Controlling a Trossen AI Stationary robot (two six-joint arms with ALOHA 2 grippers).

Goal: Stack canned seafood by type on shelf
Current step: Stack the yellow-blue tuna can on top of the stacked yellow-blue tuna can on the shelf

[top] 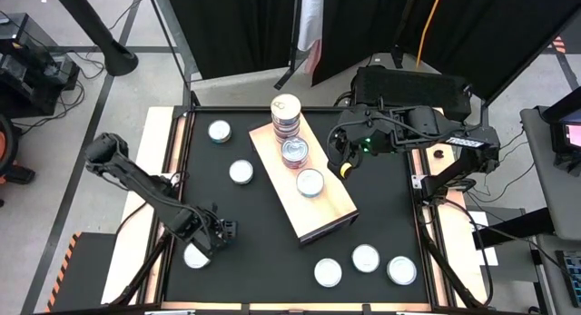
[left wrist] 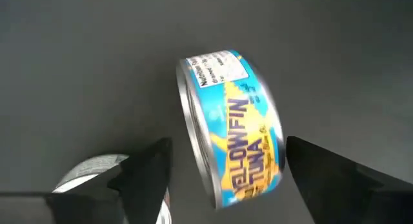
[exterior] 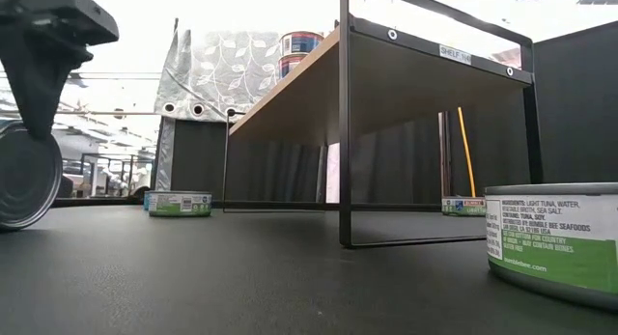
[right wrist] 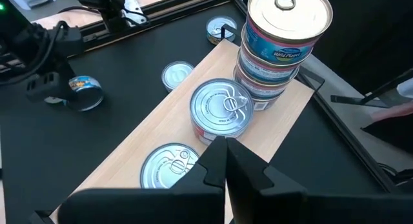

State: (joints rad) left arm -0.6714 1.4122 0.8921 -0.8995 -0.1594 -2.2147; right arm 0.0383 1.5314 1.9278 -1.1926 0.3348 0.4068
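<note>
Shelf lies diagonal across counter middle. On shelf: tall tin stack at far end, shorter stack beside it, single tin nearer. Three flat tins left of shelf – three near right. Left gripper at near-left corner, tin beside it on edge.

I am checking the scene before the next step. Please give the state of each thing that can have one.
Left end effector: open, fingers on either side of the yellowfin tin.
Yellowfin tin: standing on its edge on the black table, not flat.
Right end effector: shut, above the shelf.
Tall stack: upright on the shelf.
Loose tins: lying flat on the table.
</note>
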